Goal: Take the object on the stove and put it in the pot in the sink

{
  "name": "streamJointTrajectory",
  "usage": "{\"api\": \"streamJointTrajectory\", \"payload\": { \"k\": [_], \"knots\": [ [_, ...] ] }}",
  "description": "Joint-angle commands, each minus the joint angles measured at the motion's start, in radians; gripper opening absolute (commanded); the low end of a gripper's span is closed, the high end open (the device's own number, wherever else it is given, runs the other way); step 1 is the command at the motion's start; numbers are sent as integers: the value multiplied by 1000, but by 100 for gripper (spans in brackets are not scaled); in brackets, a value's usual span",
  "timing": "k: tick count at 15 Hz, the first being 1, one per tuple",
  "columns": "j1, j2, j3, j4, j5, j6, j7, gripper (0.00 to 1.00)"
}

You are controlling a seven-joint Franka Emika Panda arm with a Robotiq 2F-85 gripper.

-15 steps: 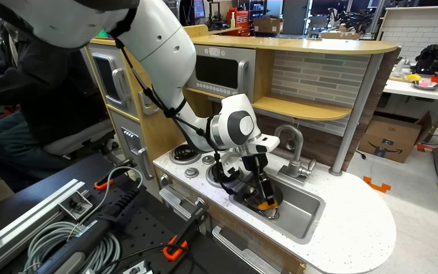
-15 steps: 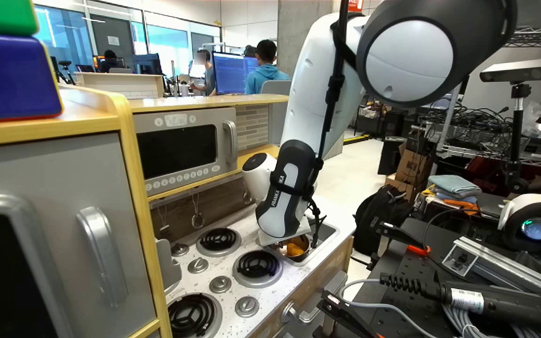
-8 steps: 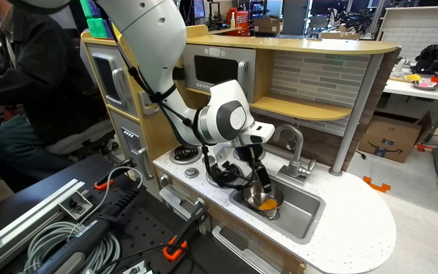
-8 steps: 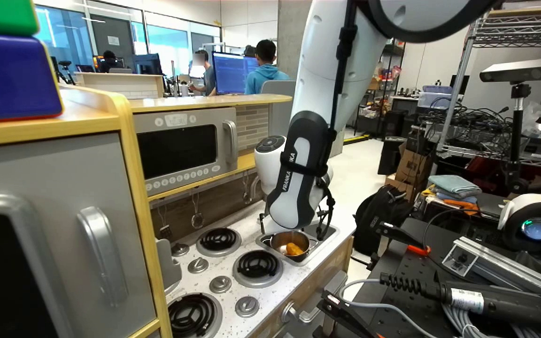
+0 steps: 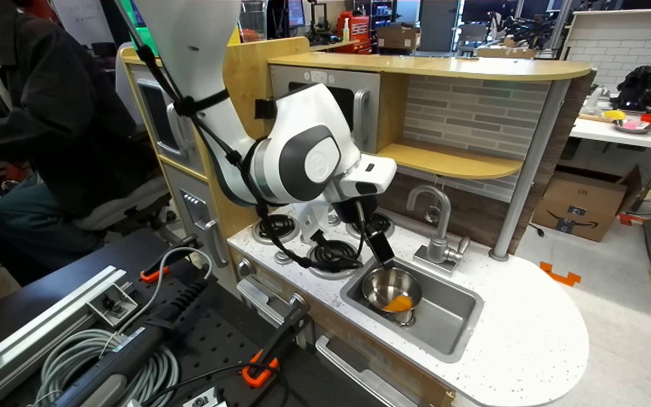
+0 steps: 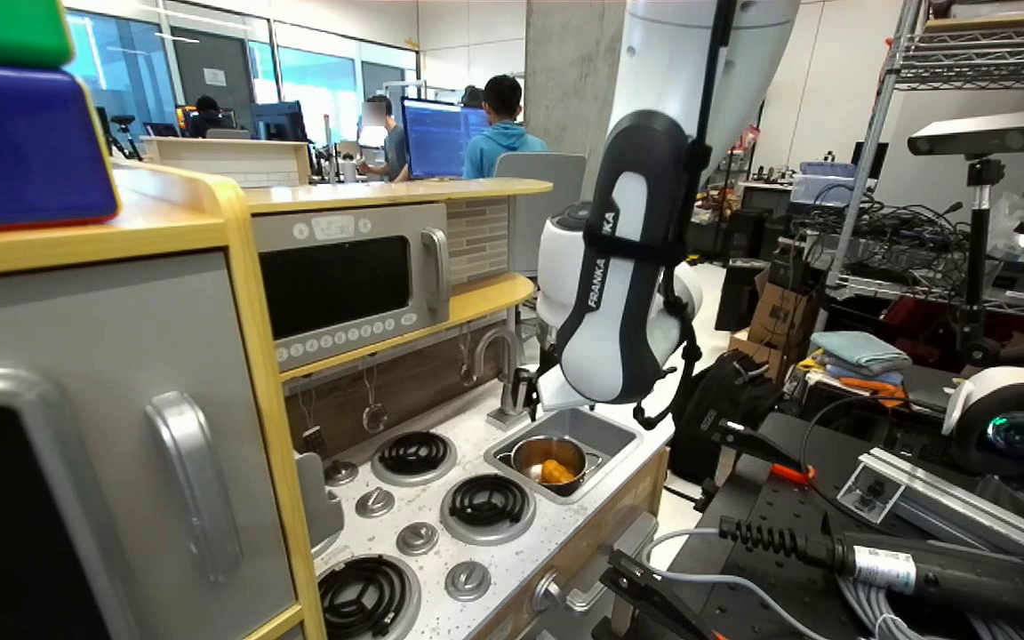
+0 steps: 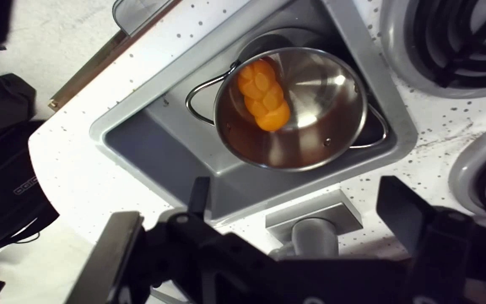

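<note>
The gripper hangs near the faucet, spread wide with nothing in its grasp; how near, I can't quite judge. The orange object lies inside the pot, toward its near side, at the left end of the sink. What remains, I'd say, is backing off: rise straight and slowly, clear of pot and faucet, before swinging away.

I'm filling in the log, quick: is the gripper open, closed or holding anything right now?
Gripper: open, holding nothing; the orange object lies in the pot.
</note>
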Motion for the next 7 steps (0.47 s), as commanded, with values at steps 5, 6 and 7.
{"api": "streamJointTrajectory", "payload": {
  "k": [5,6,7],
  "knots": [
    [-124,-235,109,-126,139,13,-266,100],
    [-126,-240,104,-127,147,12,-277,100],
    [-121,-232,104,-126,153,12,-278,100]
  ]
}}
